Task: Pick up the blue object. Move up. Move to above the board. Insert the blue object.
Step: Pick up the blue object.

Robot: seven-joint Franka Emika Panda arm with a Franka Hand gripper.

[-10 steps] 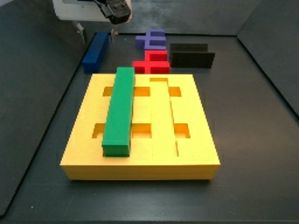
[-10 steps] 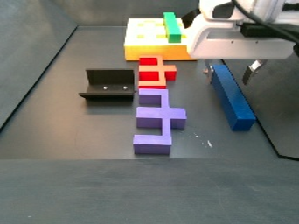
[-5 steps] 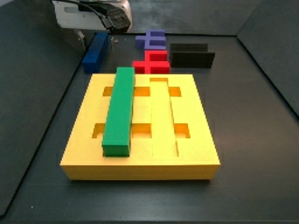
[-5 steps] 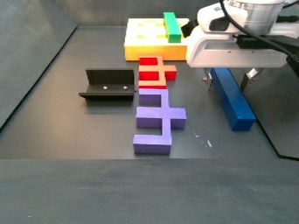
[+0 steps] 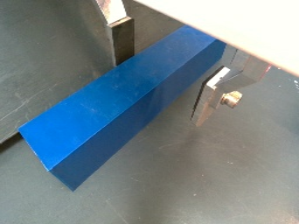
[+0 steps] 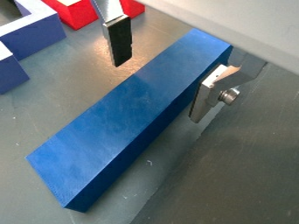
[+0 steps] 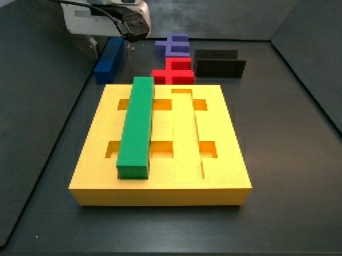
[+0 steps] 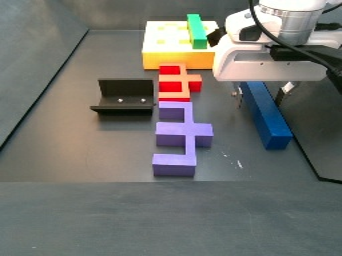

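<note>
Two fingers [image 6: 118, 41] straddle blue object [image 6: 128, 122] | jaws [image 6: 163, 72] low, open, not gripping

The gripper [image 8: 265, 92] is seen low over the far end of the blue object [image 8: 266, 112], jaws straddling it. The bar is laid flat on the counter [image 8: 80, 120], right of the purple block [image 8: 179, 139] and red block [image 8: 178, 80].

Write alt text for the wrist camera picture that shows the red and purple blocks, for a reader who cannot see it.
The gripper straddles one end of the long blue bar lying on the dark floor, one finger on each side and not yet closed on it. Beyond the bar sit a red block and a purple block.
</note>
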